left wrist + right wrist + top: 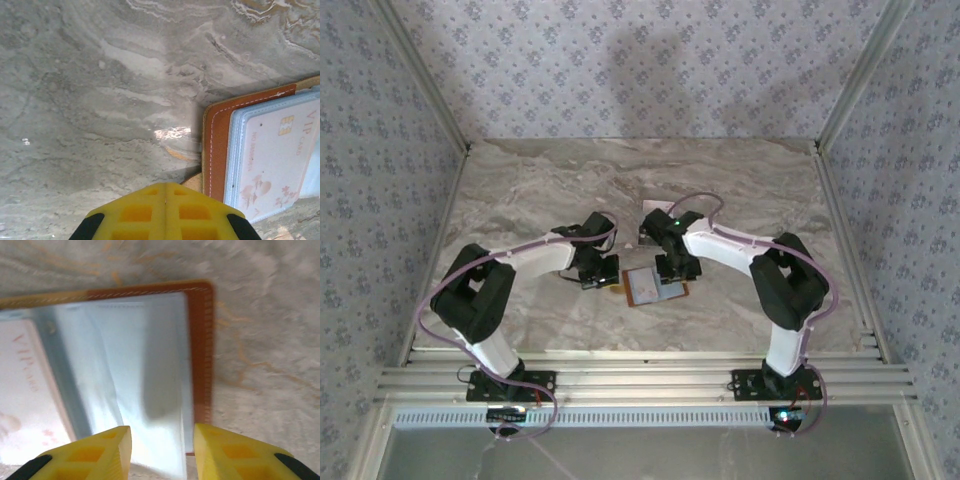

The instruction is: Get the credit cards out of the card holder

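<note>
A robot test booth: marble-look tabletop [520, 200], floral-wallpapered panel walls [650, 70], aluminium frame rails [640, 378] at the near edge.

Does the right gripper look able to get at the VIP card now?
Probably yes: the right gripper hangs open over the open card holder, nothing between, with the VIP card beside it, though tucked in a clear sleeve.

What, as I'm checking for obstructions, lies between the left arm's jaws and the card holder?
Just the card holder's own tan tab, right at the jaws, in the left wrist view.
</note>
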